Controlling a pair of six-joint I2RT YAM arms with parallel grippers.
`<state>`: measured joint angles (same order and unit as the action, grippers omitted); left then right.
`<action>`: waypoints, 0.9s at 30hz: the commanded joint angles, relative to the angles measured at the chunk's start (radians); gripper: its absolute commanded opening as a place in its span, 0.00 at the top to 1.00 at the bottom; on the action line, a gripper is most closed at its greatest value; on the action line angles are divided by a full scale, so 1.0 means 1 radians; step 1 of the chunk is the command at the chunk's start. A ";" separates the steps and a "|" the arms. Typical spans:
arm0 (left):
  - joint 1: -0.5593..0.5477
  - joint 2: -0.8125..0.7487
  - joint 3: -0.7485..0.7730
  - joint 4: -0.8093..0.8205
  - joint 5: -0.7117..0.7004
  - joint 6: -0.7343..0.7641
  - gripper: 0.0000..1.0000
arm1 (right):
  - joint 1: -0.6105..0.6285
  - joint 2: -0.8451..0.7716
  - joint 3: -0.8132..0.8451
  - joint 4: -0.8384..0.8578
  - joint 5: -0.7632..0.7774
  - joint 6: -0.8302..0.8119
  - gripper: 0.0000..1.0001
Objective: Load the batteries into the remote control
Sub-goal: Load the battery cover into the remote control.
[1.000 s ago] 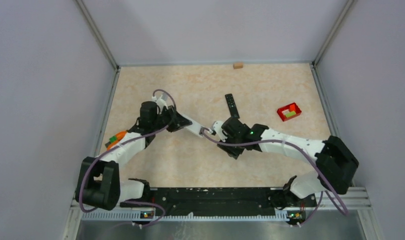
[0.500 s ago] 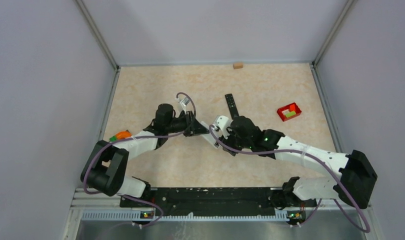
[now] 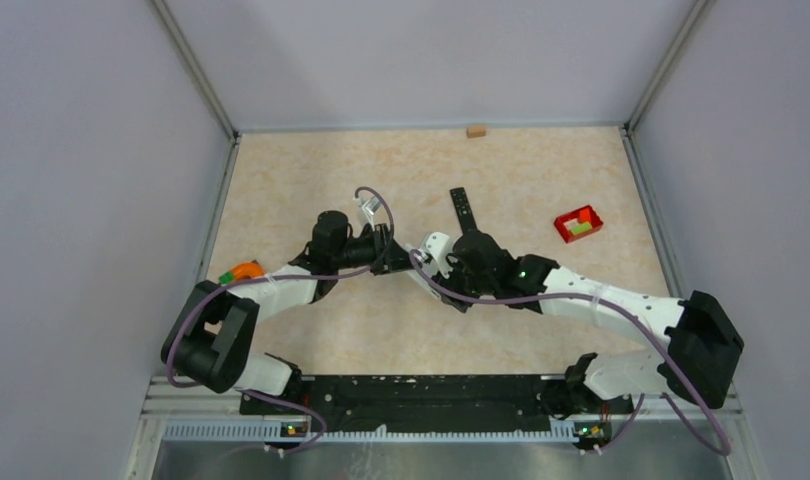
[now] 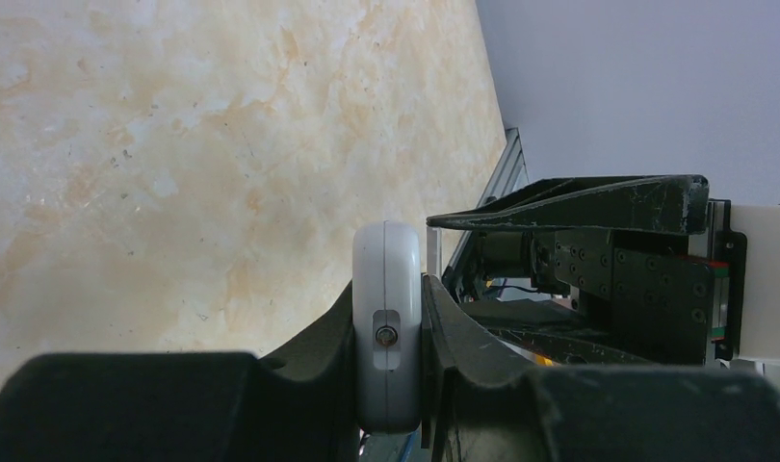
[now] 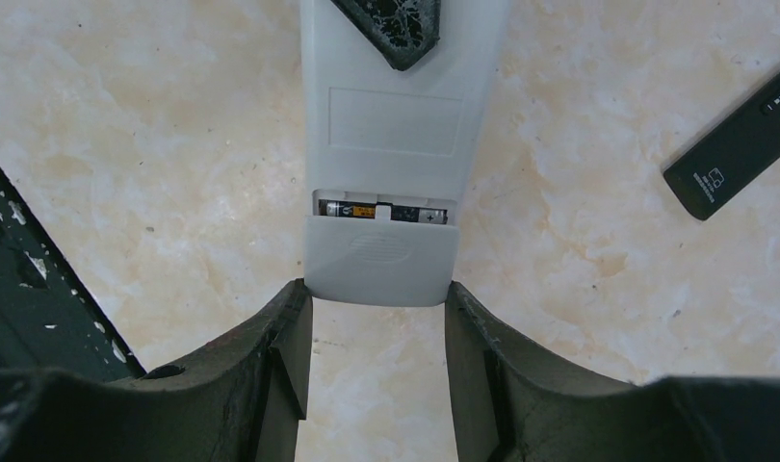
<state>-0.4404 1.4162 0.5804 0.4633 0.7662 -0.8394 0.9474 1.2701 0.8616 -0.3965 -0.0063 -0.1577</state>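
Grips remote (image 5: 381,125) two-handed over the table (image 3: 281,180), near centre. Clamps left gripper (image 4: 388,284) tight across its thickness, at the 12 o'clock end as seen from the right wrist. Straddles the 6 o'clock end with right gripper (image 5: 377,291), fingers against either side of the cover (image 5: 378,265), apparently pinching it. Shows batteries (image 5: 386,211) seated in the bay, glimpsed through a narrow slit at the cover's 12 o'clock edge.

Has carried the remote toward the right gripper over the last second, with the left arm, then all but stopped. Sits now near the black remote (image 3: 462,207), at its 7 o'clock, with the red tray (image 3: 578,223) well apart at 3 o'clock. Has kept both jaw openings unchanged through that shift.

Suggests loading itself is done and only closing remains. Needs the cover slid toward 12 o'clock until the slit vanishes. Risks jamming if pushed askew.
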 commanded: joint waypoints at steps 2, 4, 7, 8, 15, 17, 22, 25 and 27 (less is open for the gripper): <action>-0.004 -0.029 0.009 0.051 0.012 0.011 1.00 | 0.015 0.023 0.064 0.000 0.002 -0.011 0.60; -0.004 -0.033 0.017 0.037 0.011 0.019 1.00 | 0.014 0.038 0.076 -0.008 0.002 -0.012 0.60; -0.004 -0.039 0.022 0.032 0.016 0.023 1.00 | 0.015 0.056 0.082 -0.016 0.002 -0.014 0.60; -0.004 -0.042 0.022 0.031 0.017 0.024 1.00 | 0.015 0.059 0.082 -0.017 0.014 -0.015 0.60; -0.004 -0.055 0.018 0.027 0.010 0.032 1.00 | 0.014 0.068 0.088 -0.012 0.029 -0.016 0.60; -0.004 -0.056 0.019 0.028 0.010 0.033 1.00 | 0.014 0.077 0.089 -0.018 0.029 -0.016 0.60; -0.004 -0.056 0.021 0.028 0.010 0.033 1.00 | 0.015 0.077 0.086 -0.012 0.018 -0.016 0.60; -0.004 -0.053 0.024 0.028 0.015 0.035 1.00 | 0.015 0.079 0.090 -0.005 0.017 -0.017 0.60; -0.004 -0.053 0.025 0.029 0.020 0.036 1.00 | 0.015 0.085 0.097 -0.006 0.012 -0.017 0.60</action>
<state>-0.4404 1.3956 0.5804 0.4461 0.7662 -0.8165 0.9489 1.3460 0.8993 -0.4259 0.0139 -0.1646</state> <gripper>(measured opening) 0.253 0.475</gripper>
